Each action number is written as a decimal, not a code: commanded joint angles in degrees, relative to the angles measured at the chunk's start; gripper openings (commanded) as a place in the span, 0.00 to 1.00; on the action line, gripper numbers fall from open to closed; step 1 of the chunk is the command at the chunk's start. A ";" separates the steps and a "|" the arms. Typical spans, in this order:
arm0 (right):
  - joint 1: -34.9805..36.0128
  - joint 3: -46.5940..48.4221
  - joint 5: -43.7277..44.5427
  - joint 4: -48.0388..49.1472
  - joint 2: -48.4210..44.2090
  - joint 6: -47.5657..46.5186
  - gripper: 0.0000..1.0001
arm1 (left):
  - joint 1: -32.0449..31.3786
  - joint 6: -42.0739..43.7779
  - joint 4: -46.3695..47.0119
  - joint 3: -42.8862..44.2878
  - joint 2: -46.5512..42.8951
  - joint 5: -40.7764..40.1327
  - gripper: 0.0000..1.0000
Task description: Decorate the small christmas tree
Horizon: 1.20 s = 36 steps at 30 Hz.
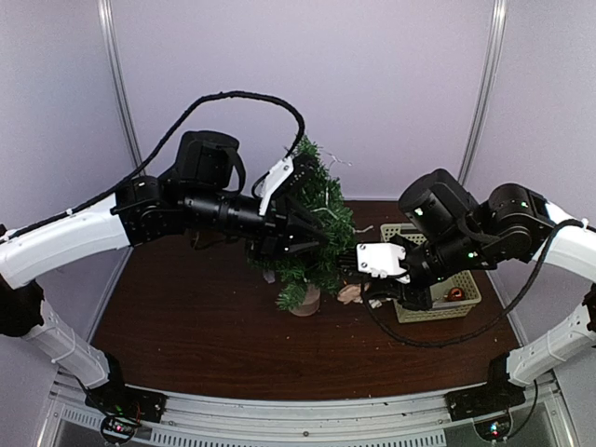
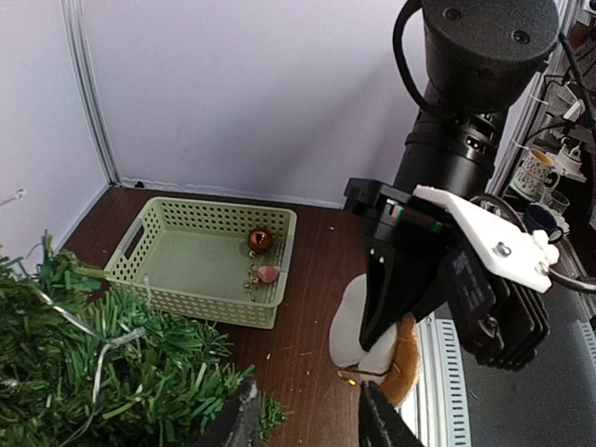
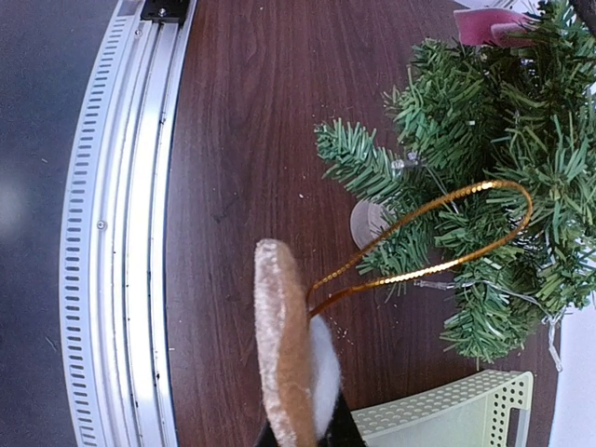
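Over the tabletop (image 1: 186,317), an ornament (image 3: 279,354) is pinched in the right fingers (image 3: 343,433) (left fingers (image 2: 380,419) spread), its loop (image 3: 438,269) apparently next to be hooked onto the small christmas tree (image 1: 321,219).

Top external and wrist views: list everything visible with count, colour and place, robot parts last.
small christmas tree: one, dark green on a pale base, mid-table, upright.
basket: one, pale green, on the table right of the tree.
bauble: one, reddish-brown, in the basket.
pink ornament: one, pink, beside the bauble.
flat ornament: one, brown and white, gold loop, in the right hand.
table: one, dark brown wood.
left hand: one, black, open, at the tree's branches.
right hand: one, black, shut on the flat ornament.
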 commanded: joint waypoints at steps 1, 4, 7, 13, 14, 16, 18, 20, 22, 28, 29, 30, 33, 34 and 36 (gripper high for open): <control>0.87 1.99 3.37 -1.83 0.56 -1.41 0.00 | -0.81 -1.07 -2.29 3.79 2.05 -0.43 0.35; 1.08 2.24 3.89 -1.83 0.57 -1.68 0.00 | -0.93 -1.98 -3.72 5.16 3.55 -1.69 0.33; 1.21 2.31 4.25 -1.93 0.57 -1.69 0.00 | -1.07 -2.04 -4.16 5.19 3.97 -1.65 0.32; 1.20 2.52 4.83 -1.86 0.83 -1.91 0.00 | -1.42 -3.04 -4.23 5.17 4.77 0.14 0.32; 1.24 2.52 4.89 -1.86 0.91 -1.92 0.00 | -1.50 -3.12 -4.13 5.25 4.80 0.18 0.32; 1.20 2.62 4.82 -1.89 1.00 -2.03 0.00 | -1.47 -3.35 -4.06 5.54 5.09 0.23 0.32; 1.21 2.81 4.75 -1.87 1.15 -2.12 0.00 | -1.58 -3.72 -4.08 5.91 5.49 0.67 0.32; 1.28 2.90 4.76 -1.95 1.31 -2.21 0.00 | -1.74 -3.85 -4.07 6.13 6.00 1.27 0.32; 1.27 2.91 4.86 -1.87 1.36 -2.21 0.00 | -1.94 -3.76 -4.14 6.22 6.15 1.54 0.32; 1.27 3.13 5.44 -1.87 1.89 -2.56 0.00 | -2.08 -3.76 -4.32 6.14 6.39 2.08 0.31; 1.26 3.13 5.48 -1.83 1.89 -2.56 0.00 | -2.11 -3.76 -4.40 6.06 6.34 2.01 0.31; 1.26 3.12 5.55 -1.80 1.89 -2.57 0.00 | -2.12 -3.69 -4.52 6.05 6.36 1.96 0.30; 1.26 3.13 5.97 -1.66 1.82 -2.49 0.00 | -2.08 -3.52 -4.73 5.93 6.25 1.95 0.26; 1.28 2.97 6.14 -1.57 1.72 -2.48 0.00 | -2.08 -3.45 -4.74 5.84 6.22 2.04 0.23; 1.22 2.65 6.74 -1.23 1.68 -2.31 0.00 | -2.08 -3.41 -4.75 5.83 6.14 2.23 0.17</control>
